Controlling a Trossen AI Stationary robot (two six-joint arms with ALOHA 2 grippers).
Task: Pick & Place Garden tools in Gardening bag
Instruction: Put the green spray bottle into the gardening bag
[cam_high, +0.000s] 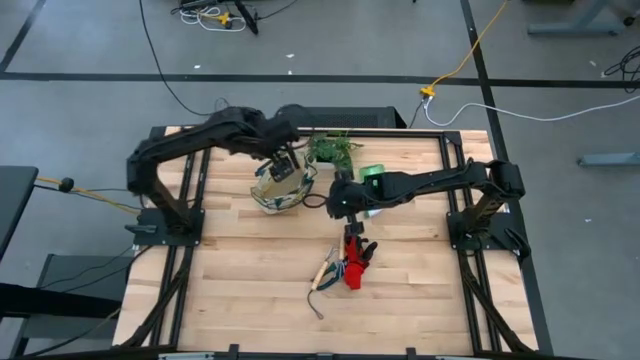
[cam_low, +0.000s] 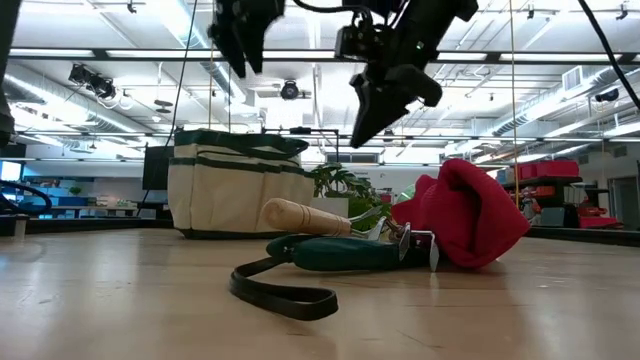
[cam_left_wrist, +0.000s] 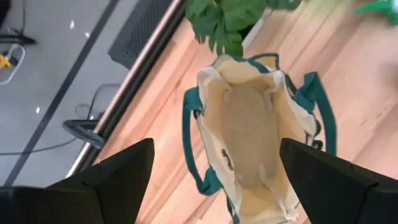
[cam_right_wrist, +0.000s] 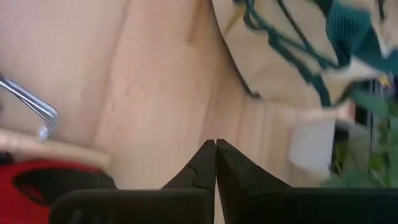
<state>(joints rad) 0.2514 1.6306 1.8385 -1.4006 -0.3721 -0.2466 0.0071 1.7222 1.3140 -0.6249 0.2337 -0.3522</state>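
left claw (cam_high: 285, 166) hangs wide open over the bag (cam_high: 277, 190); right claw (cam_high: 343, 203), pinched empty, sits at its 3 o'clock, above the gloves (cam_high: 354, 262).

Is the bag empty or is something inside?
Empty, as far as shows: the left wrist view looks down into the bag and shows only bare cream lining.

Open gardening bag (cam_left_wrist: 252, 130) between spread end effector (cam_left_wrist: 217, 171) fingers, beside plant (cam_left_wrist: 227, 22)

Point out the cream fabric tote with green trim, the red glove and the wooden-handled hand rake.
Cream fabric tote with green trim (cam_left_wrist: 252, 134): left wrist view, bare inside floor.
Red glove (cam_low: 470, 215): low view, middle of the bunched red fabric.
Wooden-handled hand rake (cam_low: 305, 216): low view, middle of the pale handle.
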